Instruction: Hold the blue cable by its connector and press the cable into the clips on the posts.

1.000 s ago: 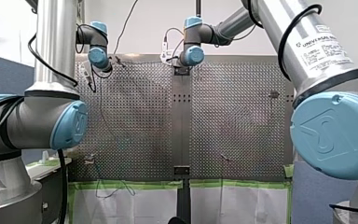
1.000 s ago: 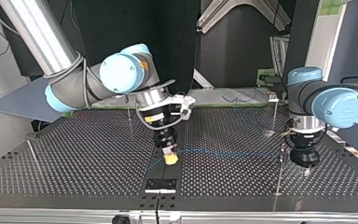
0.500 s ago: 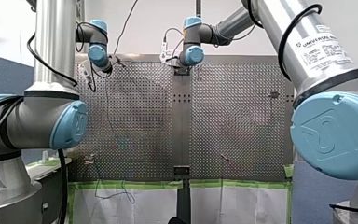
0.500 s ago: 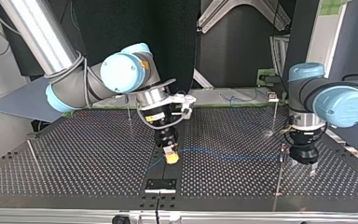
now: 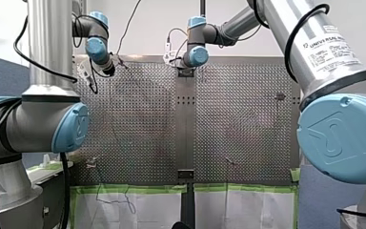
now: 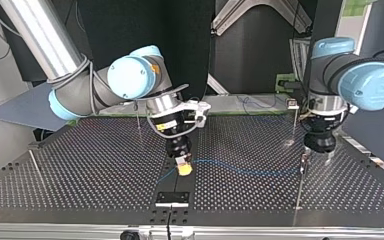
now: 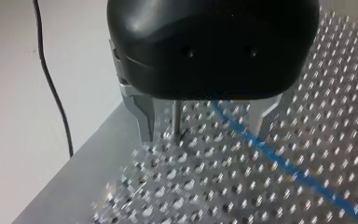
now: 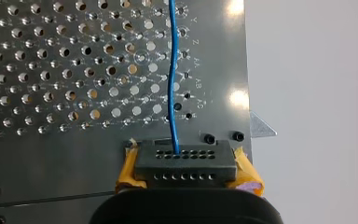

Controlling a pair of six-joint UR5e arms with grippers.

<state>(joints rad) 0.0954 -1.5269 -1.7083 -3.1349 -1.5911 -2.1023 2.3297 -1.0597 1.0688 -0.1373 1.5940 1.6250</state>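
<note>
In the right wrist view my right gripper point(image 8: 186, 169) has its yellow pads shut on the black connector point(image 8: 185, 161). The blue cable point(image 8: 172, 74) runs from the connector straight out over the perforated table. In the top view the right gripper point(image 6: 182, 169) hangs low at the middle. The cable point(image 6: 245, 170) stretches from there to a thin post point(image 6: 299, 186) at the view's right. My left gripper point(image 6: 318, 156) hovers just above and behind that post. Its metal fingers point(image 7: 144, 123) are open around the post point(image 7: 177, 119), with the cable point(image 7: 279, 161) passing between them untouched.
More thin posts stand on the table: one behind the left gripper point(image 6: 294, 122), one behind the right arm point(image 6: 139, 120), one leaning at the top view's left point(image 6: 36, 170). A black plate point(image 6: 172, 198) sits at the near edge in the top view.
My left gripper has opened and risen from table height beside the post, drifting back in the top view. The right gripper and connector have stayed put.
</note>
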